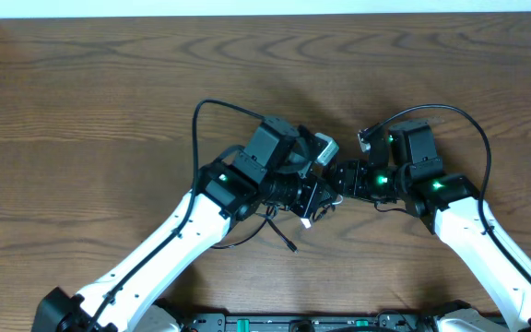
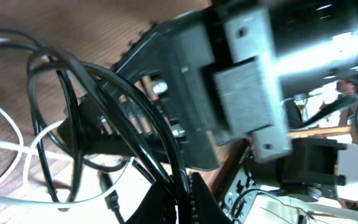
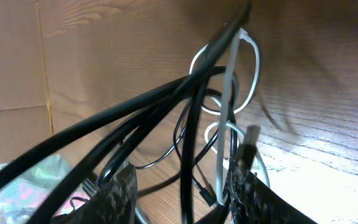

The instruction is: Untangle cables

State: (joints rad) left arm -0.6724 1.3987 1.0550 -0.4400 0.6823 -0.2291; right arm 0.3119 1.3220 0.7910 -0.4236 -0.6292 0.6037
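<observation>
The black cable (image 1: 196,129) loops out over the table beside my left gripper, and its tangle hangs between both grippers at the middle. In the left wrist view its strands (image 2: 73,124) cross white cable loops (image 2: 17,134). My left gripper (image 1: 319,189) is shut on black cable strands (image 2: 182,199). My right gripper (image 1: 337,175) faces it closely. Its fingers (image 3: 182,199) are spread, with a black strand (image 3: 191,124) and the white cable (image 3: 253,62) passing between them. A black plug end (image 1: 291,247) dangles near the table.
The wooden table (image 1: 81,111) stretches around the arms. Cardboard (image 3: 11,74) stands at the table's edge in the right wrist view. The right arm's thick wire (image 1: 477,129) arcs above its wrist. The two arms nearly touch.
</observation>
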